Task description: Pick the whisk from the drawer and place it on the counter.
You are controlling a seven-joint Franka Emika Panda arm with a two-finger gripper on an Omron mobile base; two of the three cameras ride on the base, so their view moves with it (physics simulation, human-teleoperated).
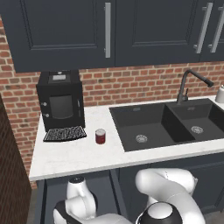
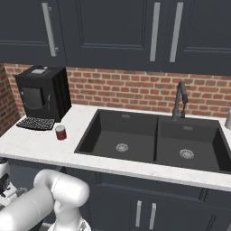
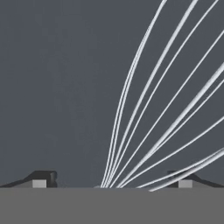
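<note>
Seen close up in the hand view, the whisk (image 3: 114,170) shows as silvery wires fanning up and to the right over the flat dark floor of the drawer (image 3: 57,87). Its handle is hidden. The wires converge low between my gripper's (image 3: 113,182) two fingertips (image 3: 43,179), which stand wide apart, open, on either side of them. In the left base view the arm bends down into the pulled-out drawer (image 1: 52,197) below the white counter (image 1: 65,153), and the hand is hidden there. The counter (image 2: 36,144) also shows in the right base view.
A black coffee machine (image 1: 60,100) with its drip tray (image 1: 64,133) stands at the counter's back left, with a red can (image 1: 100,136) beside it. The black double sink (image 1: 153,127) and faucet (image 1: 188,85) lie to the right. Dark upper cabinets hang above.
</note>
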